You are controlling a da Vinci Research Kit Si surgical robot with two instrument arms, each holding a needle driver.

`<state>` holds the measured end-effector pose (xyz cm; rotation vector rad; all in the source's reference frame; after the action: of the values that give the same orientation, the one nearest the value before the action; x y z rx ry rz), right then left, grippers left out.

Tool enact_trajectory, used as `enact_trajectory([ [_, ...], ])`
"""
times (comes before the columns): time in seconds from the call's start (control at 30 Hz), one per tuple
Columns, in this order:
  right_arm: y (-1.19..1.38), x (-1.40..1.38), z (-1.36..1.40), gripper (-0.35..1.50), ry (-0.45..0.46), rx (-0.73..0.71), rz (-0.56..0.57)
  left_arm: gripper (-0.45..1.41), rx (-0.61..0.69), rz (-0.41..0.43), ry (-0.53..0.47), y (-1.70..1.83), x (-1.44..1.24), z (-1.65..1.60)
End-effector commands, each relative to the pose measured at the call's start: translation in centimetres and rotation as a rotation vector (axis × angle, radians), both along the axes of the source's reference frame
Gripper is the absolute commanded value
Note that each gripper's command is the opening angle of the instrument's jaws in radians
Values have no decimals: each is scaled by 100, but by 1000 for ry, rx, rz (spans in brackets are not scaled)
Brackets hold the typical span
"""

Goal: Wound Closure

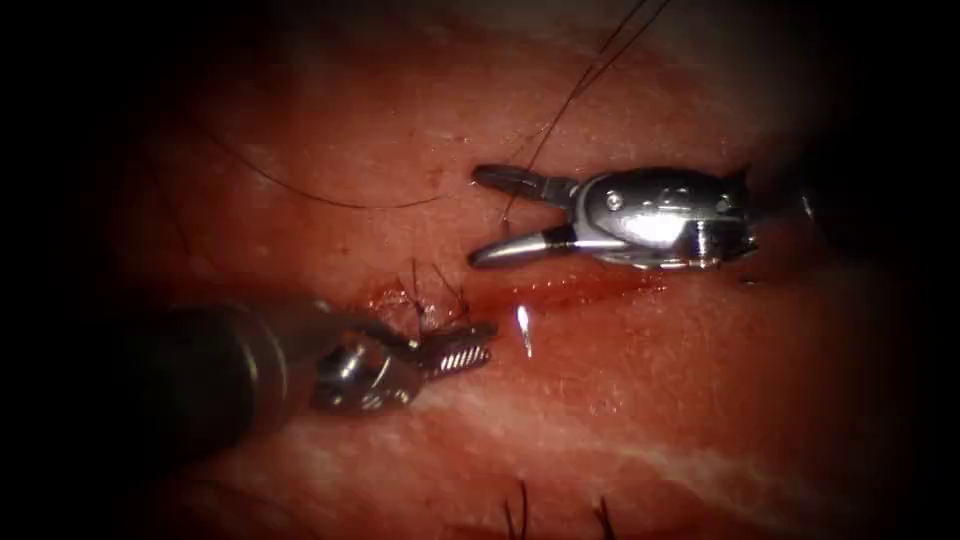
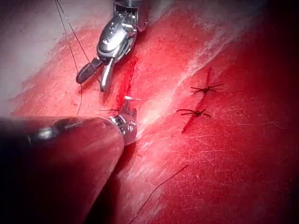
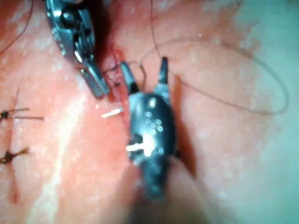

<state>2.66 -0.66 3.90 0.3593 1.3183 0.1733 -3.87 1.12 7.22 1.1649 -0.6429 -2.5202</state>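
The cut (image 1: 570, 288) runs across the tissue (image 1: 700, 400) with red fluid in it. A short bright piece of the needle (image 1: 523, 331) sticks out of the tissue on the near edge of the cut; the rest is buried. No tool holds it. My left tool (image 1: 487, 343) lies just left of that piece with jaws shut on nothing. Above the cut my right tool (image 1: 476, 216) has its jaws open, and the thread (image 1: 570, 100) hangs down between them, not gripped. The needle (image 2: 131, 98) (image 3: 112, 113) also shows between both tools in the wrist views.
A knotted stitch (image 1: 430, 300) with short cut ends sits at the cut's left end, beside the left tool. Two more tied stitches (image 2: 205, 88) (image 2: 194, 112) lie on a separate, closed cut nearer the bottom edge of the view. A loose loop of thread (image 1: 330, 198) rests on the far tissue.
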Motion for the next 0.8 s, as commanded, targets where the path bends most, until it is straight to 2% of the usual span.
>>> enact_trajectory([
  [0.03, -8, -2, 8, -35, 3, -1, -3, -8, 2, 0, 0, -5, -7, 7],
  [0.2, -6, -11, 10, -35, -41, 89, -11, -9, 2, -1, 0, -4, -7, 7],
  [0.33, -8, -12, 9, -35, -43, 260, -15, -9, 2, -1, 0, -4, -7, 7],
  [0.5, -9, -12, 8, -35, -87, 407, -34, -9, 2, -1, 1, -4, -8, 7],
  [0.63, -20, -13, 10, -35, -139, 502, -67, -9, 2, -1, 1, -4, -8, 7],
  [0.8, -37, -18, 12, -35, -158, 542, -82, -8, 2, -2, 1, -4, -8, 7],
])
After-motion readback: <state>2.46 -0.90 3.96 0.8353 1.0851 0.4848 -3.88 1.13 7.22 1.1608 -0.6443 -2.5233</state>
